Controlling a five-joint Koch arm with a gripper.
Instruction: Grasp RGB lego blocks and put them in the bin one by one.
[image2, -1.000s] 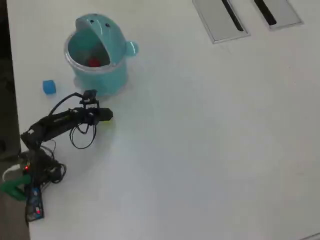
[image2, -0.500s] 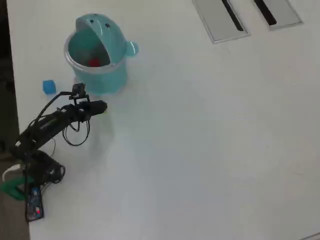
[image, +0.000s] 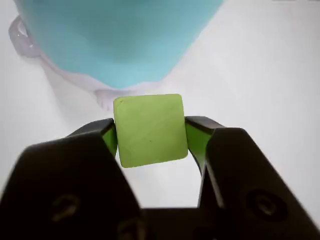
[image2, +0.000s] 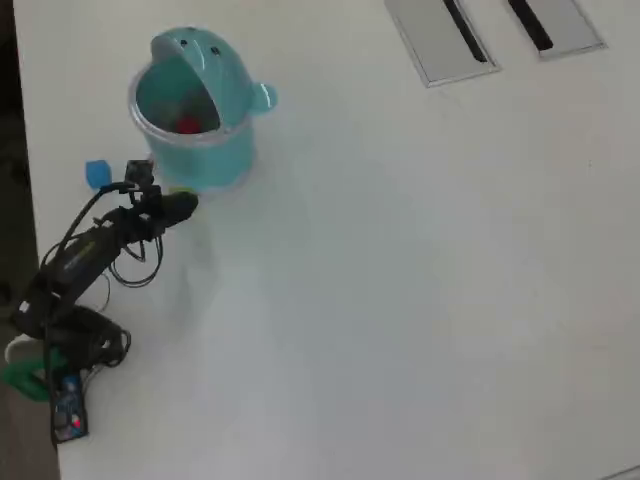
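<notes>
In the wrist view my gripper (image: 150, 132) is shut on the yellowish green lego block (image: 150, 129), which is pinched between the two black fingertips (image: 106, 134). The teal bin (image: 115, 40) fills the top of that view, close ahead of the block. From overhead, my gripper (image2: 185, 204) hovers just below and left of the bin (image2: 215, 160), whose lid is tipped back. The red block (image2: 187, 125) lies inside the bin. On the table left of the bin, beside my wrist, rests the blue block (image2: 97, 173). The overhead view does not show the green block clearly.
The arm's base and cables (image2: 60, 350) sit at the table's left edge, where the dark floor begins. Two grey recessed panels with dark slots (image2: 440, 40) (image2: 555, 25) lie at the top right.
The arm has swung up and to the left in the overhead view, bringing the gripper closer to the bin's lower left side and to the blue block.
</notes>
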